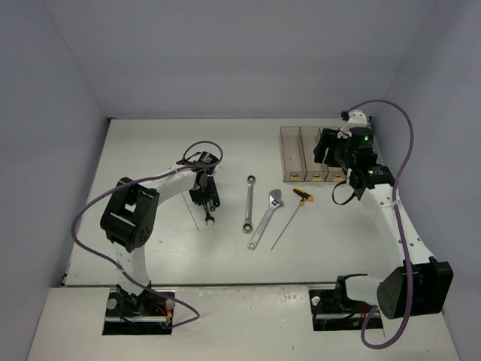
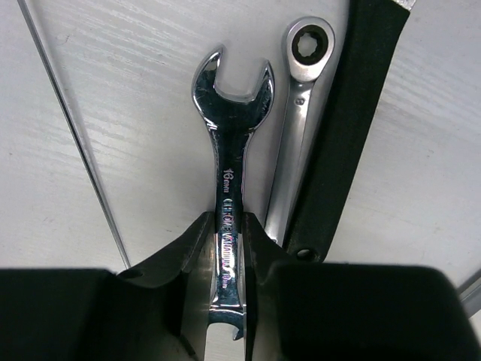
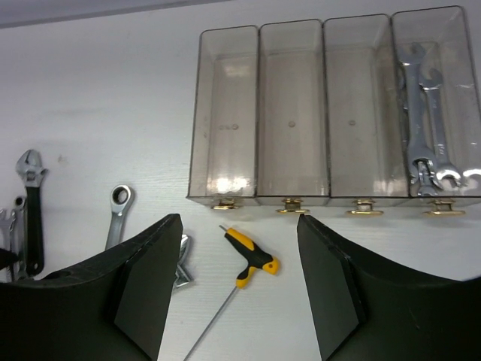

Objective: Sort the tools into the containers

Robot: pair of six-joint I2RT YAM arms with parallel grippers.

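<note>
— And your left pincer?
— My left gripper (image 2: 228,226) was clamped on the shank of the open-end wrench (image 2: 229,128), just beside the ratchet spanner (image 2: 297,113).
— The right one?
— My right gripper (image 3: 239,226) hung empty, jaws apart, near the four bins (image 3: 289,90). Two wrenches (image 3: 421,113) lay in the rightmost bin (image 3: 462,68).

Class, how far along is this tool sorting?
Done: silver open-ended wrenches lie in the rightmost clear brownish bin. In hand: the left gripper clamps another silver open-ended wrench. To do: the silver ratchet wrench, silver adjustable spanner and yellow-black T-handle driver; three bins are empty.
</note>
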